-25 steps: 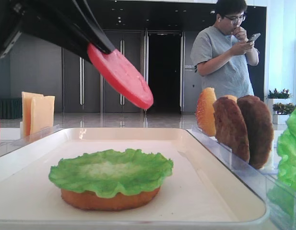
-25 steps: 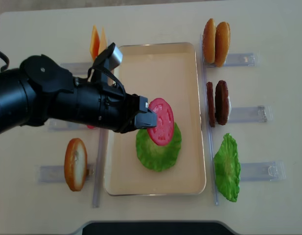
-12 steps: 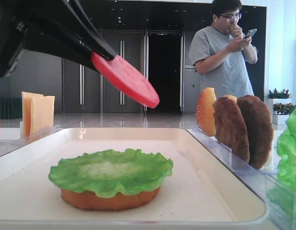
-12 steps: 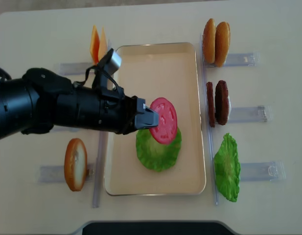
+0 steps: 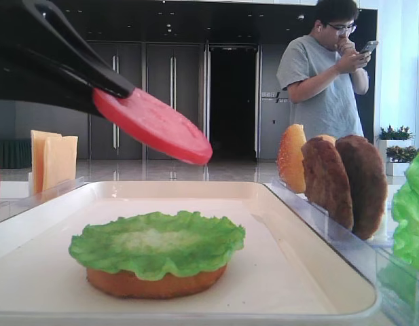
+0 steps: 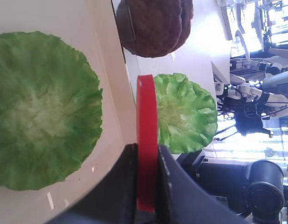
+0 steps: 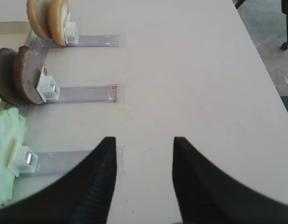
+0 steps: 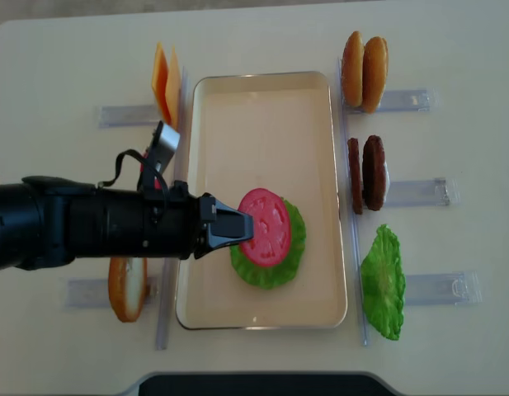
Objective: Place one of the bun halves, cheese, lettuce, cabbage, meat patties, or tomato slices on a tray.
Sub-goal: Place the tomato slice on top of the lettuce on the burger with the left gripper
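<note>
Tomato slice (image 8: 266, 228): clamped by one edge in left gripper (image 8: 235, 229), tilted in the air above lettuce (image 8: 280, 262) on tray (image 8: 262, 99). Bun beneath lettuce nearly hidden from overhead. Right gripper (image 7: 144, 161): fingers apart, empty, over counter (image 7: 190, 70).

L gripper (image 8: 238, 228) clamped tight on tomato (image 8: 265, 227), arm reaching in level; R gripper (image 7: 144, 168) agape, idle.

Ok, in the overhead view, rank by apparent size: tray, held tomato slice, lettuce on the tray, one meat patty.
1. tray, clearly largest.
2. lettuce, partly under the tomato.
3. tomato slice, raised toward the camera, so its rank against the lettuce is unsure.
4. meat patty, standing on edge, smallest.
</note>
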{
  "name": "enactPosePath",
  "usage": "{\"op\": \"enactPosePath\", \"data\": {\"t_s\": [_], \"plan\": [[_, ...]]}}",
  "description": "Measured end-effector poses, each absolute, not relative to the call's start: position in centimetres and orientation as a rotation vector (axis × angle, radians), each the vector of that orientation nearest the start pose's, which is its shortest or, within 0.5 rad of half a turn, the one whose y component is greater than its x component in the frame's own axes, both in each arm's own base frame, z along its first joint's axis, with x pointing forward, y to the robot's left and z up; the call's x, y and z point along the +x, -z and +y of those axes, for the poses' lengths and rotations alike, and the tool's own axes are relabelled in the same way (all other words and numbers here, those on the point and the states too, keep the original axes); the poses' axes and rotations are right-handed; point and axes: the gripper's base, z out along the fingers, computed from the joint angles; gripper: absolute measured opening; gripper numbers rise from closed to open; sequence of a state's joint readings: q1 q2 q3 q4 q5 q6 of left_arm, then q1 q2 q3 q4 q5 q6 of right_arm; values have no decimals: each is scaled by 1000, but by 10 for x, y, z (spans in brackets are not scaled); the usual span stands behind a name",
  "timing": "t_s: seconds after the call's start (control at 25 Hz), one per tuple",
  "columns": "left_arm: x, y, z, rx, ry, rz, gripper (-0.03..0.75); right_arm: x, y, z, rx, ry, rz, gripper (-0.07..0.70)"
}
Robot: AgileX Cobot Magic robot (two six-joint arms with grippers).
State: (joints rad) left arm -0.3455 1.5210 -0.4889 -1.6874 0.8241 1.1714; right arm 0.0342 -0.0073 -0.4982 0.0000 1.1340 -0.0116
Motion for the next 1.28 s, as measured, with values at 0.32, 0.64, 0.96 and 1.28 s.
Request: {"op": "enactPosePath", "data": {"t_s": [0.32, 0.64, 0.96, 1.28], "plan": [[200, -148, -142, 115, 1376, 2583, 62, -9, -271, 0, -48, -13, 2112, 307], [206, -148, -144, 151, 1366, 2564, 62, -9, -271, 0, -48, -13, 2112, 307], [211, -139, -145, 157, 1327, 2588, 62, -9, -271, 0, -48, -13, 2112, 307], [217, -125, -149, 175, 1371, 2618, 61, -9, -271, 0, -48, -13, 2112, 307]]}}
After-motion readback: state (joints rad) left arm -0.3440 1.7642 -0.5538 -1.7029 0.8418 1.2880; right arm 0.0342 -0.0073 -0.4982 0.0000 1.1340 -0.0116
